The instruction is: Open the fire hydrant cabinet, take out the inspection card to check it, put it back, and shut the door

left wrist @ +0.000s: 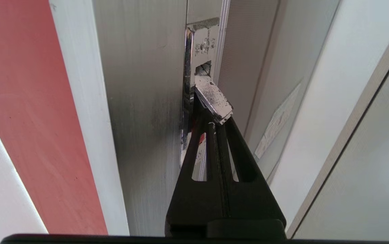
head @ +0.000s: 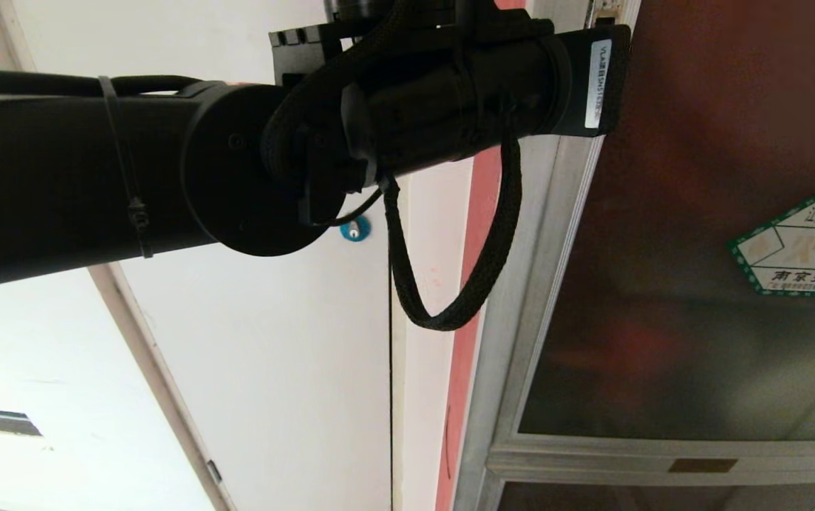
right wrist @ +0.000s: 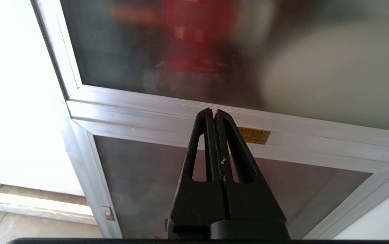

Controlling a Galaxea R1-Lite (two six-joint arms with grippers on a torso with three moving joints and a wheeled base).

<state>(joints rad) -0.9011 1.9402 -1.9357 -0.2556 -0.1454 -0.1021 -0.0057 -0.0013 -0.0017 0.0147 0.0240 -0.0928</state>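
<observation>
White door with blue round lock (head: 355, 228) at far left, not my target. My left gripper (left wrist: 214, 117) raised at frame edge of the door (head: 662, 284), jaws together, tips under the small metal latch tab (left wrist: 213, 98). I judge: lever tab outward gently, avoid slipping. Fire hydrant cabinet (right wrist: 235, 115) not yet open; inspection card unseen. Right gripper (right wrist: 213, 112) idle low, jaws together, empty.

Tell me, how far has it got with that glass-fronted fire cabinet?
Barely started. In hand: the left gripper, fingers together, sits at the small worn metal latch on the silver aluminium frame, lifting its tab. The dark tinted glass door with the green-edged hexagonal sticker looks shut. Left: opening, taking out, checking and returning the card, closing. The right gripper hangs shut, idle.
</observation>
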